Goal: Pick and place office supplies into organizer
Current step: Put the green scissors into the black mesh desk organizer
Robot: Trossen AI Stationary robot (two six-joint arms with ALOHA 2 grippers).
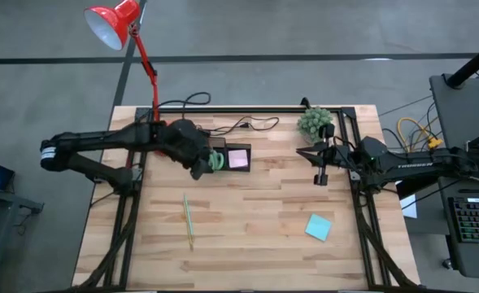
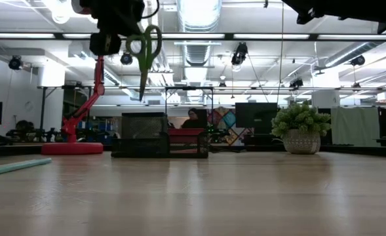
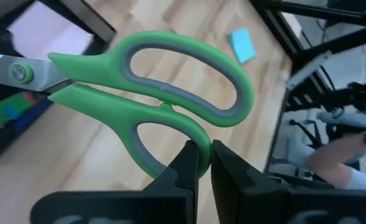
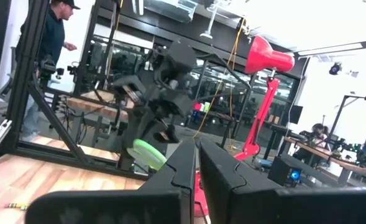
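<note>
My left gripper (image 1: pixel 200 168) is shut on the green-handled scissors (image 1: pixel 215 160), held in the air over the left part of the black organizer (image 1: pixel 228 146) at the table's far middle. A pink sticky pad (image 1: pixel 238 158) lies in the organizer's low tray. In the low view the scissors (image 2: pixel 145 56) hang blades down above the organizer (image 2: pixel 158 134). A thin green pencil (image 1: pixel 188 220) lies flat on the near left part of the table. A teal sticky pad (image 1: pixel 319 227) lies near right. My right gripper (image 1: pixel 322 172) is shut on nothing, raised at the right. My left gripper pinches the rim of the scissors' smaller handle loop (image 3: pixel 198 148) between its two fingers, at the loop's outer end. The fingers slant down from the table's left. The scissors are lifted clear and hang with the blade tip (image 2: pixel 142 97) pointing down, above the organizer's top.
A red desk lamp (image 1: pixel 113 24) stands at the far left corner, its base (image 2: pixel 71 148) beside the organizer. A potted plant (image 1: pixel 315 122) sits at the far right. Black cables (image 1: pixel 223 126) run behind the organizer. A person (image 4: pixel 46 56) stands beyond the table. Bare wood lies in the middle.
</note>
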